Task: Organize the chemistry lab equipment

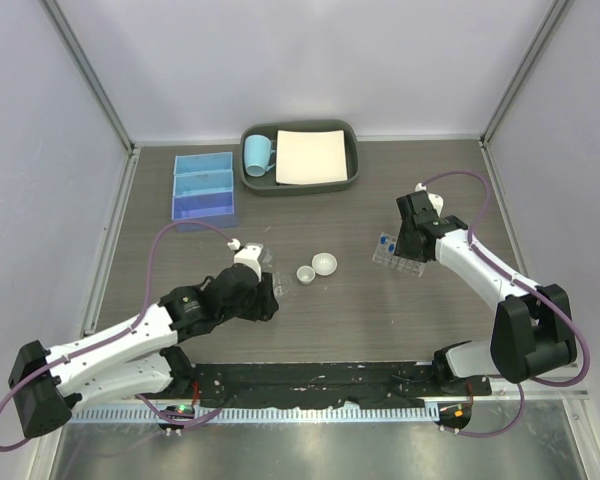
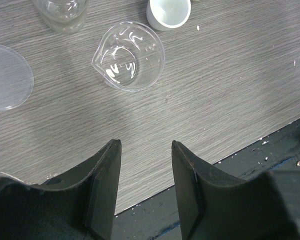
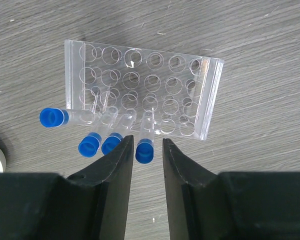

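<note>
- Over the table's right side, the right gripper point(image 3: 147, 141) has its jaws released, loosely flanking one blue-capped tube point(image 3: 144, 149) that stands in the clear rack point(image 3: 140, 75).
- Only the right wrist camera shows four tubes, the leftmost point(image 3: 52, 117) leaning far sideways.
- Only the left wrist camera shows a clear spouted cup point(image 2: 129, 62), a clear bottle point(image 2: 62, 12) and a flat clear lid point(image 2: 5, 75). The left gripper point(image 2: 142, 145) is released, with nothing between its jaws.
- Overhead, two white dishes point(image 1: 306, 274) sit between the arms. A blue box point(image 1: 203, 185) lies far left, beside a dark tray point(image 1: 248, 180) holding a mug point(image 1: 258, 153) and a white sheet point(image 1: 312, 157).
- Grey wood-grain table point(image 1: 430, 320), pale walls.
</note>
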Controlling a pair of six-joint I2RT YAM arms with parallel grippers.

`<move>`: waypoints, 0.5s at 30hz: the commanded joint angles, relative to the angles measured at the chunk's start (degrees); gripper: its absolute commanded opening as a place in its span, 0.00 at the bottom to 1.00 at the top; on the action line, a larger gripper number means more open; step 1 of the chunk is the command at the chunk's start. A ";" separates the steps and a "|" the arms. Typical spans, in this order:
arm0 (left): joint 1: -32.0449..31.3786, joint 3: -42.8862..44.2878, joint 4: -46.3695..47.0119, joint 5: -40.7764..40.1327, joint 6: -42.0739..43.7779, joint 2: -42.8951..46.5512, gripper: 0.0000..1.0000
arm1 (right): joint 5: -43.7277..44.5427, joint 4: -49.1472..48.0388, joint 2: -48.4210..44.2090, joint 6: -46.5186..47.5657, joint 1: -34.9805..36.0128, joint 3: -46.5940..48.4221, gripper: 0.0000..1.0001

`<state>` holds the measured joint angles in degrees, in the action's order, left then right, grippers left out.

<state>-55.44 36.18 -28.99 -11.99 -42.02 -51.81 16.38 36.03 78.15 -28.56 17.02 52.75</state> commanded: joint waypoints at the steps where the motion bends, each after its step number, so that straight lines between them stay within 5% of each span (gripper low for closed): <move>1: 0.07 0.11 1.84 -0.40 0.18 -0.39 0.48 | 1.45 0.53 -1.33 0.17 -0.23 2.00 0.37; 15: 0.07 0.73 1.92 0.74 0.36 -1.01 0.47 | 11.82 5.45 -10.47 -2.46 -0.23 3.94 0.38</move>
<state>-55.44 36.18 -28.99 -11.88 -41.82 -52.77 22.02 40.62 70.59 -29.06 17.02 54.11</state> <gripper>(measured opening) 0.469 0.376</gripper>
